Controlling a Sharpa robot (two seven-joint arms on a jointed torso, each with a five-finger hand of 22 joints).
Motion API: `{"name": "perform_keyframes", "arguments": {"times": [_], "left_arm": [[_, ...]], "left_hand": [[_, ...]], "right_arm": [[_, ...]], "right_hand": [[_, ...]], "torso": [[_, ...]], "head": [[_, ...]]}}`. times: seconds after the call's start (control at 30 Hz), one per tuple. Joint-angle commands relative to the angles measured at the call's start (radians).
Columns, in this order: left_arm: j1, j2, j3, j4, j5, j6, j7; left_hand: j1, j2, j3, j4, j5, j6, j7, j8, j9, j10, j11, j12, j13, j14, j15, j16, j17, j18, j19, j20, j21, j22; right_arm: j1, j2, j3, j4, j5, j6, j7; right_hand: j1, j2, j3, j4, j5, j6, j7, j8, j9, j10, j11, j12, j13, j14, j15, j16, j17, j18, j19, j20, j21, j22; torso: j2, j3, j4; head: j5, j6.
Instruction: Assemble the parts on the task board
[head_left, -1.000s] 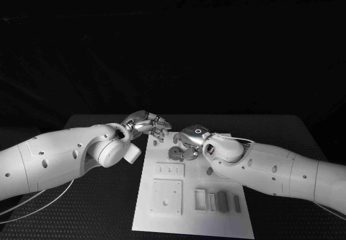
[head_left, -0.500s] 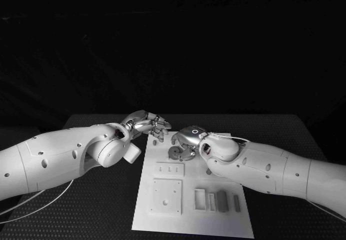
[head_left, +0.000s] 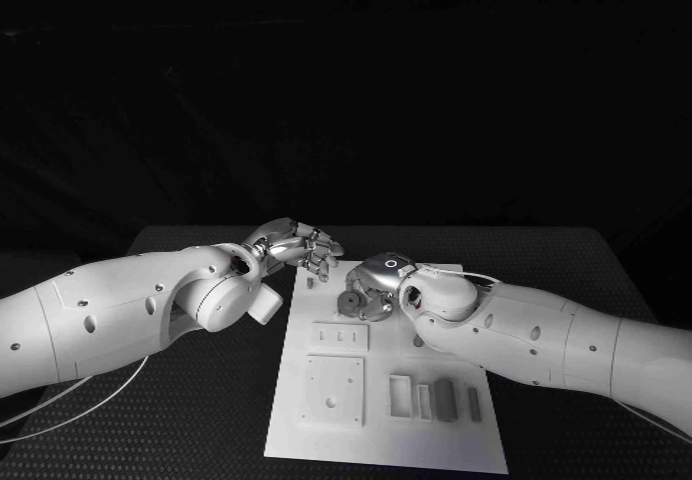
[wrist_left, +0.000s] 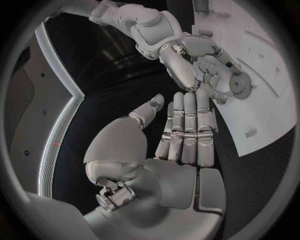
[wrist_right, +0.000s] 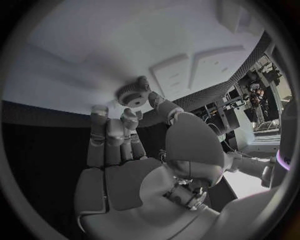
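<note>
Black surface (head_left: 202, 400) under a dark, featureless background. White task board (head_left: 387, 440) lying flat at the middle, long axis running away from the robot.

Near half of the board: square raised plate (head_left: 333, 393) with a hole, and beside it a row of narrow upright rectangular blocks (head_left: 433, 401). Above those, a smaller rectangular plate (head_left: 338, 340) with a few small marks.

Right hand (head_left: 372, 288) lowered over the far half of the board, fingers pointing down. Toothed, gear-like part (wrist_right: 132, 93) at its fingertips, seen in the right wrist view pinched between thumb and a finger, the other fingers curled alongside. Same gear (wrist_left: 240, 83) confirmed in the left wrist view, sitting on or just above the white board beneath the right hand's fingers; cannot tell whether lifted clear or touching. In the head view the gear (head_left: 351, 303) visible as a dark round piece just under the hand.

Left hand (head_left: 296, 247) at the far left corner of the board, close beside the right hand but apart from it. Fingers (wrist_left: 189, 125) extended straight and side by side, thumb out to one side, nothing held; palm over the black surface at the board's edge.
</note>
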Motion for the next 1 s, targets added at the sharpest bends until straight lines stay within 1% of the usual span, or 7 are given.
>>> {"name": "perform_keyframes", "arguments": {"times": [0.03, 0.23, 0.43, 0.57, 0.67, 0.87, 1.0], "left_arm": [[0.002, 0.004, 0.001, 0.001, -0.003, 0.013, 0.008], [0.002, 0.012, 0.001, -0.006, -0.003, 0.015, 0.009], [0.002, 0.013, 0.001, -0.006, -0.003, 0.015, 0.009], [0.002, 0.016, 0.001, -0.007, -0.003, 0.017, 0.009], [0.002, 0.017, 0.001, -0.007, -0.003, 0.017, 0.009], [0.002, 0.015, 0.001, -0.007, -0.003, 0.017, 0.008], [0.002, 0.015, 0.001, -0.007, -0.003, 0.018, 0.008]], "left_hand": [[-0.004, -0.006, 0.002, 0.006, 0.0, -0.006, 0.001, -0.004, 0.002, -0.008, -0.002, -0.004, 0.001, -0.002, 0.001, -0.006, 0.001, 0.015, -0.003, 0.002, -0.005, 0.002], [-0.004, -0.006, 0.002, 0.006, 0.0, -0.006, 0.001, -0.004, 0.002, -0.008, -0.002, -0.004, 0.002, -0.002, 0.001, -0.007, 0.002, 0.015, -0.002, 0.002, -0.005, 0.002], [-0.004, -0.005, 0.002, 0.006, 0.0, -0.006, 0.001, -0.005, 0.002, -0.008, -0.002, -0.005, 0.002, -0.002, 0.001, -0.007, 0.002, 0.015, -0.002, 0.002, -0.005, 0.002], [-0.004, -0.005, 0.002, 0.007, 0.0, -0.006, 0.001, -0.005, 0.003, -0.008, -0.002, -0.005, 0.003, -0.002, 0.001, -0.007, 0.002, 0.016, -0.002, 0.002, -0.005, 0.002], [-0.004, -0.005, 0.003, 0.007, 0.0, -0.007, 0.001, -0.005, 0.003, -0.008, -0.002, -0.005, 0.003, -0.002, 0.001, -0.007, 0.003, 0.016, -0.002, 0.002, -0.005, 0.002], [-0.004, -0.005, 0.003, 0.007, 0.0, -0.007, 0.001, -0.005, 0.003, -0.009, -0.002, -0.005, 0.003, -0.002, 0.001, -0.008, 0.003, 0.016, -0.002, 0.002, -0.006, 0.003], [-0.004, -0.005, 0.003, 0.006, 0.0, -0.007, 0.001, -0.005, 0.003, -0.009, -0.002, -0.005, 0.004, -0.002, 0.001, -0.008, 0.003, 0.016, -0.002, 0.002, -0.006, 0.003]], "right_arm": [[-0.002, 0.007, 0.0, -0.013, -0.005, 0.02, 0.005], [-0.005, 0.013, 0.0, -0.021, -0.008, 0.03, 0.01], [-0.006, 0.014, 0.0, -0.024, -0.007, 0.032, 0.013], [-0.006, 0.015, 0.0, -0.025, -0.007, 0.035, 0.015], [-0.006, 0.016, 0.0, -0.026, -0.007, 0.038, 0.016], [-0.009, 0.022, 0.0, -0.034, -0.011, 0.044, 0.015], [-0.012, 0.025, -0.001, -0.04, -0.021, 0.048, 0.013]], "right_hand": [[0.006, 0.001, -0.002, 0.005, 0.001, 0.065, 0.059, -0.001, 0.001, -0.054, 0.038, 0.005, -0.001, -0.003, 0.004, 0.004, -0.002, 0.02, -0.003, -0.001, -0.005, 0.016], [0.007, 0.009, -0.003, 0.007, 0.001, 0.065, 0.059, 0.0, 0.001, -0.055, 0.038, 0.007, -0.002, -0.004, 0.004, 0.005, -0.002, 0.02, -0.004, 0.0, -0.004, 0.017], [0.013, 0.032, -0.007, 0.002, 0.001, 0.065, 0.059, 0.001, 0.002, -0.058, 0.038, 0.011, -0.004, -0.006, 0.004, 0.007, -0.002, 0.02, -0.006, 0.0, -0.003, 0.018], [0.014, 0.038, -0.01, -0.002, 0.001, 0.069, 0.058, 0.003, 0.003, -0.058, 0.037, 0.012, -0.005, -0.007, 0.004, 0.008, -0.003, 0.02, -0.007, 0.0, -0.003, 0.018], [0.015, 0.042, -0.012, -0.004, 0.001, 0.072, 0.057, 0.005, 0.004, -0.059, 0.037, 0.013, -0.005, -0.007, 0.003, 0.009, -0.003, 0.02, -0.008, 0.0, -0.002, 0.019], [0.021, 0.063, -0.02, -0.022, 0.001, 0.086, 0.051, 0.013, 0.008, -0.058, 0.031, 0.017, -0.009, -0.007, -0.002, 0.011, -0.005, 0.02, -0.01, 0.0, 0.0, 0.019], [0.027, 0.069, -0.024, -0.037, 0.002, 0.093, 0.048, 0.017, 0.01, -0.058, 0.028, 0.019, -0.012, -0.007, -0.004, 0.012, -0.006, 0.02, -0.011, 0.0, 0.001, 0.019]], "torso": [[0.0, 0.0004, 0.0], [0.002, 0.0007, -0.0004], [0.001, 0.0005, -0.0006], [0.0, 0.0012, 0.0007], [0.0, 0.0008, 0.0007], [0.0, 0.001, -0.0001], [0.0, 0.0009, -0.0001]], "head": [[0.0, 0.0], [0.0, -0.002], [0.0, -0.005], [0.0, -0.009], [0.0, -0.01], [0.001, -0.013], [0.001, -0.013]]}}
